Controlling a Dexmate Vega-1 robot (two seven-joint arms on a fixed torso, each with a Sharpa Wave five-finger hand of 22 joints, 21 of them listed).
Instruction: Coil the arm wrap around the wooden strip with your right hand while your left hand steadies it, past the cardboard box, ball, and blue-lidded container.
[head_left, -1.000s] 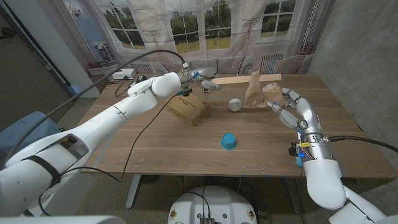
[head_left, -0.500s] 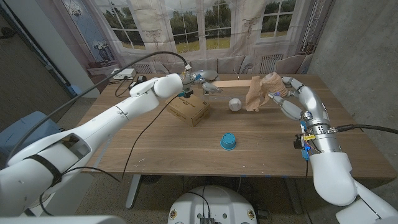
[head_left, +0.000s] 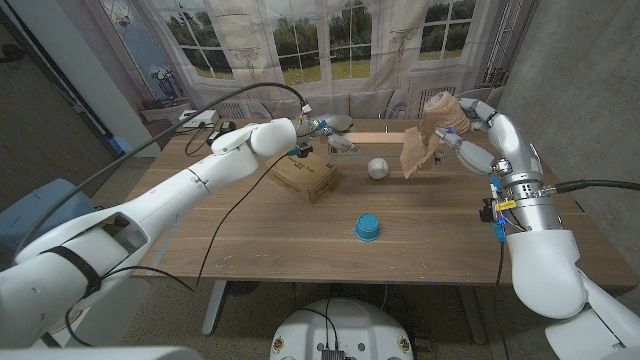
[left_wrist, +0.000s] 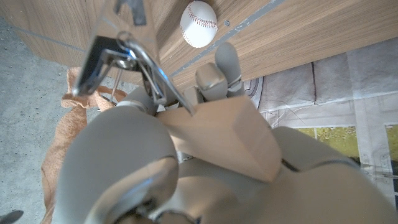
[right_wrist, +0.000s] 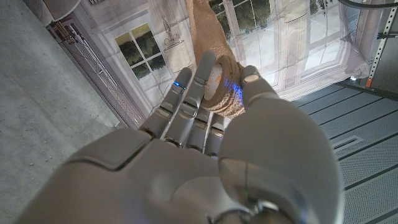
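The wooden strip (head_left: 385, 128) lies along the table's far side. My left hand (head_left: 328, 132) grips its left end; the left wrist view shows the strip's end (left_wrist: 224, 134) between the fingers (left_wrist: 214, 78). The tan arm wrap (head_left: 416, 148) hangs as a loose band from a roll (head_left: 440, 106), in front of the strip's right part. My right hand (head_left: 478, 128) holds that roll, raised above the table's far right. In the right wrist view the roll (right_wrist: 221, 87) sits between the thumb and fingers of that hand (right_wrist: 205, 155), the band (right_wrist: 205, 25) trailing away from it.
A cardboard box (head_left: 302, 175) lies near the left hand, with a white ball (head_left: 377, 167) to its right. The ball (left_wrist: 199, 23) is also in the left wrist view. A blue-lidded container (head_left: 367, 227) stands mid-table. Cables and devices sit at the table's far left corner (head_left: 200, 118).
My right hand has risen with the roll, lifting the wrap's band off the table. The left hand has stayed on the strip's end.
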